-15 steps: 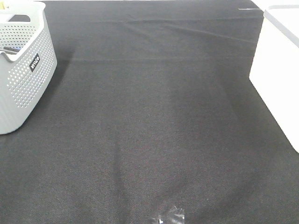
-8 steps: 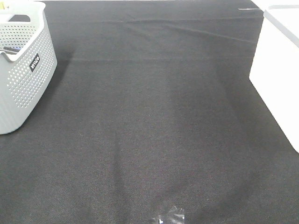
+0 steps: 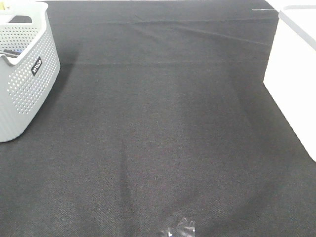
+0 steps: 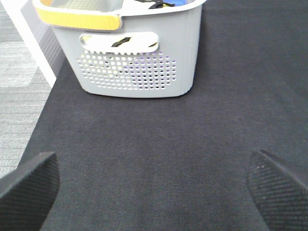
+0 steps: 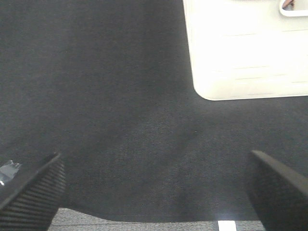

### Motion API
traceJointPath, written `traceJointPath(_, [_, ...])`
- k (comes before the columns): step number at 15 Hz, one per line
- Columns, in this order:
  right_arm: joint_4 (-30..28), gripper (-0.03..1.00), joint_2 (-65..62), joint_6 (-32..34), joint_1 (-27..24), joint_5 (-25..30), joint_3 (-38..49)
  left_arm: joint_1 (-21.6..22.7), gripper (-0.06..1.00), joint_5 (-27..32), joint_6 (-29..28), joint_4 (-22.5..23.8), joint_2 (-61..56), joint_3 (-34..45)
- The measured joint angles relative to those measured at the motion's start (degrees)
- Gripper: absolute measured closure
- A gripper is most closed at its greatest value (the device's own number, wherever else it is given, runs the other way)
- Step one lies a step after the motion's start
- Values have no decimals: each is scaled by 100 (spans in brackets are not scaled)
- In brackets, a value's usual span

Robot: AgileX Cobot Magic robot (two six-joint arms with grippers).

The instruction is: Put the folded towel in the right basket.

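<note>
Gaping left claw (image 4: 154, 187) faces grey basket (image 4: 139, 62) | right claw (image 5: 154, 187) gaping near white basket (image 5: 245, 53)

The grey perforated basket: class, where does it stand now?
In the exterior high view, the grey perforated basket stands at the far left on the black cloth.

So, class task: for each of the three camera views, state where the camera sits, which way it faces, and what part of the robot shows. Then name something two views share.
Exterior high: mounted above, looking down on the black cloth; no arm shows.
Left wrist: low on the left arm, facing the grey basket; open left gripper fingertips show.
Right wrist: on the right arm, facing the white basket; open right gripper fingertips show.
Shared: grey basket in exterior and left wrist views.
</note>
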Motion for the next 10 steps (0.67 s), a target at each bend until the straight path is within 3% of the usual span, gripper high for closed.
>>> traceJointPath(10, [-74, 0, 0, -6, 0, 0, 0, 23, -5, 0, 0, 0, 0, 0])
